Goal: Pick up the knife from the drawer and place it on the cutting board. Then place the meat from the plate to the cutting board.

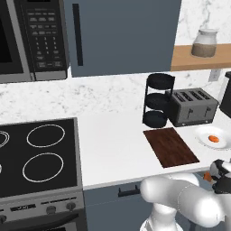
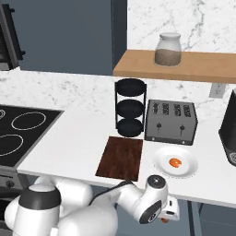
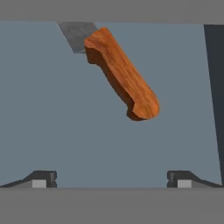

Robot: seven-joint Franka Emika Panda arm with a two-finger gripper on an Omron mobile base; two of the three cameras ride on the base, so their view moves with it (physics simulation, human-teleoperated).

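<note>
With fingers spread wide, the gripper (image 3: 111,179) hovers over the drawer (image 3: 52,122) floor, where the knife (image 3: 118,72) lies toward twelve o'clock: light, rigid, best pinched across its wooden handle.

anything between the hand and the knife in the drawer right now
Nothing visible. In the hand view the knife lies on the bare drawer floor, ahead of the open hand. Its fingertips stand wide apart with only floor between them and the handle. The blade runs out of the top of the picture.
</note>
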